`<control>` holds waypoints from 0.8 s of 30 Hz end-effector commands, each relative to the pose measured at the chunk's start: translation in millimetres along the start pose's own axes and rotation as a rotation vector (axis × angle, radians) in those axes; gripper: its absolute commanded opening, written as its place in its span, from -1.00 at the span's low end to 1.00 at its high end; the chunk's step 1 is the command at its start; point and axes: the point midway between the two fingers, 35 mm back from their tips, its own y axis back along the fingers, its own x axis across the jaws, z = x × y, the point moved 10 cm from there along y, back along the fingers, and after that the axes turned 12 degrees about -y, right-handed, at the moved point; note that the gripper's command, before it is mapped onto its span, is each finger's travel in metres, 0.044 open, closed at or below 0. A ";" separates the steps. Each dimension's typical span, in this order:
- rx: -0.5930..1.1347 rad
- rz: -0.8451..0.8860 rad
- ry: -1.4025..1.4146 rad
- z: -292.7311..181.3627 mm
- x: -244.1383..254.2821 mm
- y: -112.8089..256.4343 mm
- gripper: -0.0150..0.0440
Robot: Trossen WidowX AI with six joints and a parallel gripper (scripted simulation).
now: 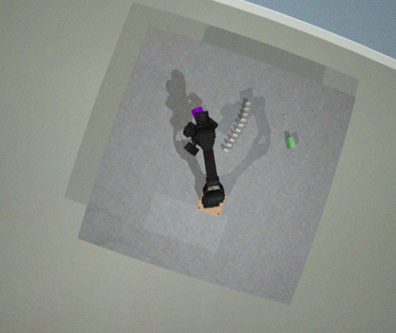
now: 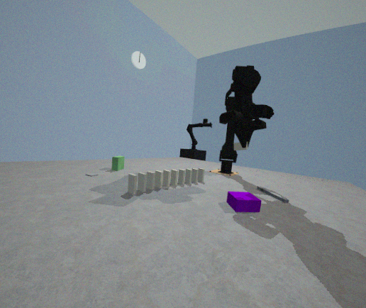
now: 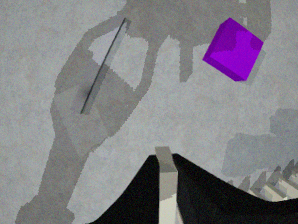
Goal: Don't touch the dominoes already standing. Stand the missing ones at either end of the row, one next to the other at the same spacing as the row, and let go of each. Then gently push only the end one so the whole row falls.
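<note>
My gripper [image 2: 246, 143] [image 3: 163, 161] is shut on a cream domino [image 2: 240, 146] [image 3: 168, 192]. It holds the domino high above the table. In the exterior view the domino sticks out to the left of the fingertips; the fingers hide part of it. In the top view the arm hides the domino. The row of standing cream dominoes [image 1: 239, 126] [image 2: 158, 179] [image 3: 274, 192] is upright, evenly spaced and slightly curved. It runs to the right of the arm in the top view, and the gripper is well apart from it. The wrist view shows only part of the row.
A purple block [image 1: 197, 112] [image 2: 244, 203] [image 3: 234, 51] lies just past the arm's end in the top view, to the left of the row's far end. A thin dark bar [image 2: 273, 194] [image 3: 103, 68] lies near it. A green block [image 1: 290, 143] [image 2: 118, 163] stands beyond the row, with a small flat piece [image 2: 91, 174] close by.
</note>
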 end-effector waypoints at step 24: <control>-0.608 0.109 -0.268 -9.3 -55.0 -57.3 -0.42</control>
